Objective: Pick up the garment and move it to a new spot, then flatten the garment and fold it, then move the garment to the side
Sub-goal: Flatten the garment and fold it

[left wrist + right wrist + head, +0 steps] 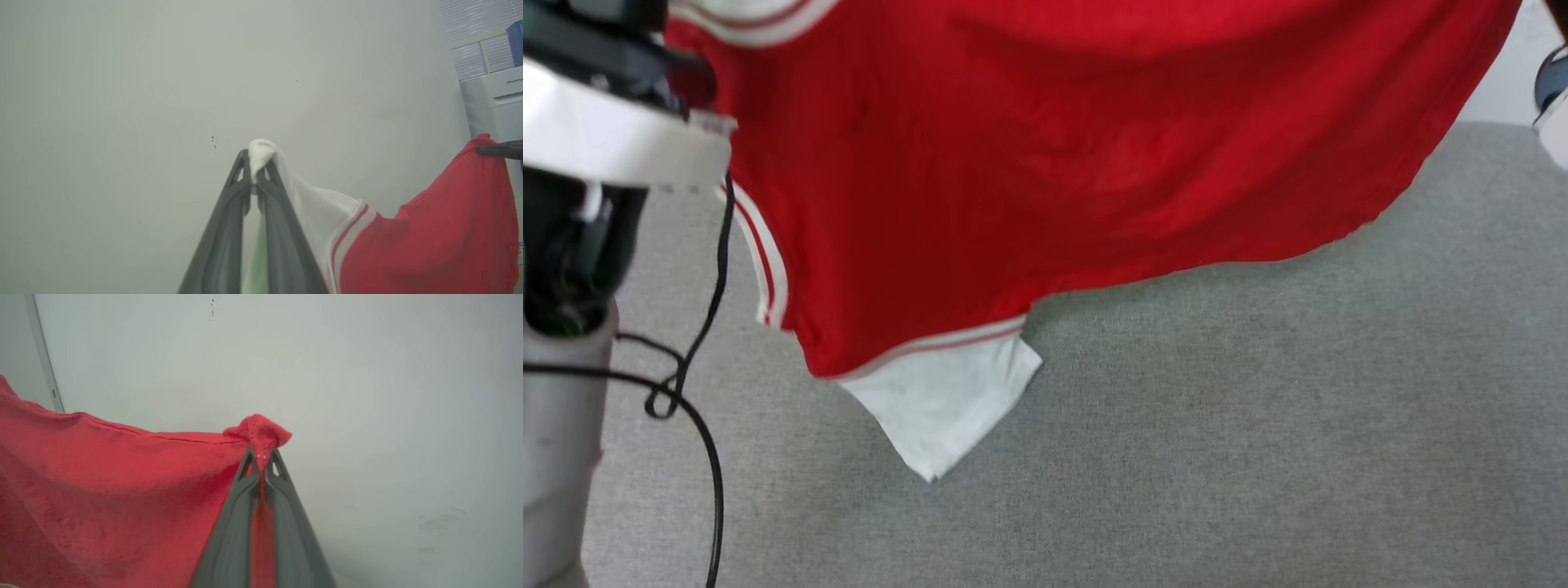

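While the garment (1045, 163) hangs spread in the air above the grey fabric surface (1258, 425), with one white sleeve (939, 408) drooping lowest, we hold it at two places. Our left gripper (255, 171) has its fingers pinched together on a bunch of white sleeve cloth, and our right gripper (261, 457) is clamped on a tuft of the red cloth, both raised before a pale wall (122, 81).

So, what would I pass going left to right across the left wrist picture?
Bare wall → left gripper, pinching a white sleeve → the red garment → right gripper, pinching its far corner.
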